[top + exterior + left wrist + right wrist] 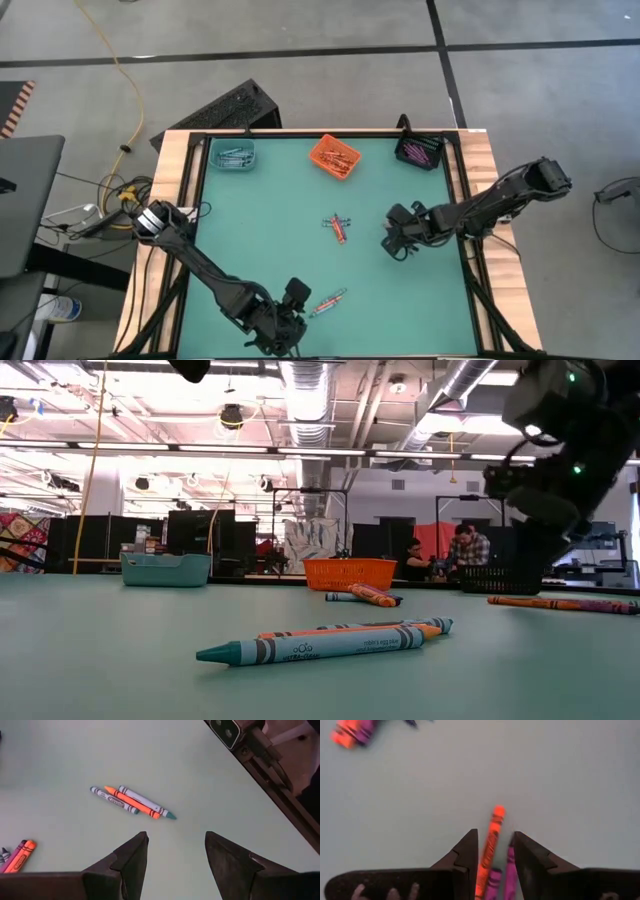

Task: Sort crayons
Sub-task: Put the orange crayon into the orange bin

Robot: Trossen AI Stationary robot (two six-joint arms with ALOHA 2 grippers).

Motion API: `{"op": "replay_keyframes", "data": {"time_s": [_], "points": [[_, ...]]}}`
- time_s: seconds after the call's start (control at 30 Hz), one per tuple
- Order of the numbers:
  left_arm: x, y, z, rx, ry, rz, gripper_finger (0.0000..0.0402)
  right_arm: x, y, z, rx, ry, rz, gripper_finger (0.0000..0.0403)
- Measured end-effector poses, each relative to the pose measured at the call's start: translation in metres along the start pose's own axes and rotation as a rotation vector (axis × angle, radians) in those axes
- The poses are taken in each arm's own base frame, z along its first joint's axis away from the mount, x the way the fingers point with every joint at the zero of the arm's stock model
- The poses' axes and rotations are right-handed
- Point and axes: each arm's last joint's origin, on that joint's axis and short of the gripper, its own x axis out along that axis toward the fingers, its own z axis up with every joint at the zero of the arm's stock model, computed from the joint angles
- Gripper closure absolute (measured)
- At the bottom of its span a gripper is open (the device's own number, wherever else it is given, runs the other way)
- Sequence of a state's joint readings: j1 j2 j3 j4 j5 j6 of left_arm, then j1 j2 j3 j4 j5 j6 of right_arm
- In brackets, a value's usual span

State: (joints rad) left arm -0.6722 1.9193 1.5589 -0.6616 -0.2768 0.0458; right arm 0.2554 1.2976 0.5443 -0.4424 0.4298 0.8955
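Note:
Three crayons [132,802], two blue-grey and one orange, lie side by side flat on the green table near its front edge [328,300]. My left gripper [176,834] hovers open just short of them [292,300]. A small pile of crayons [338,227] lies mid-table. My right gripper [398,240] stands to the right of that pile with its jaws part open. An orange crayon [490,845] and purple-pink ones [510,870] show between its fingers [495,832]. In the low view they lie flat on the table [560,603]. Whether the fingers touch them, I cannot tell.
Along the far edge stand a teal bin [233,154], an orange bin [335,157] and a black bin [420,151], each with crayons inside. A black frame [480,200] borders the green mat. People sit in the room behind the table [470,545].

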Motion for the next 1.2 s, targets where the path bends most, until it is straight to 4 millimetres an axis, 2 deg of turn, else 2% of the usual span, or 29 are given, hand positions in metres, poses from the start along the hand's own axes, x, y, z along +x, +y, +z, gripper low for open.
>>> {"op": "replay_keyframes", "data": {"time_s": [0.33, 0.9, 1.2], "points": [[0.000, -0.001, 0.000, 0.015, -0.003, -0.002, 0.0214, 0.005, -0.001, -0.015, 0.010, 0.009, 0.035, 0.0284], [0.000, 0.000, 0.001, 0.011, -0.009, 0.000, 0.0214, 0.004, 0.001, -0.015, 0.014, 0.001, 0.049, 0.0292], [0.000, 0.000, 0.003, 0.026, -0.035, -0.001, 0.0214, 0.028, 0.016, -0.013, -0.032, 0.037, 0.027, 0.0307]]}}
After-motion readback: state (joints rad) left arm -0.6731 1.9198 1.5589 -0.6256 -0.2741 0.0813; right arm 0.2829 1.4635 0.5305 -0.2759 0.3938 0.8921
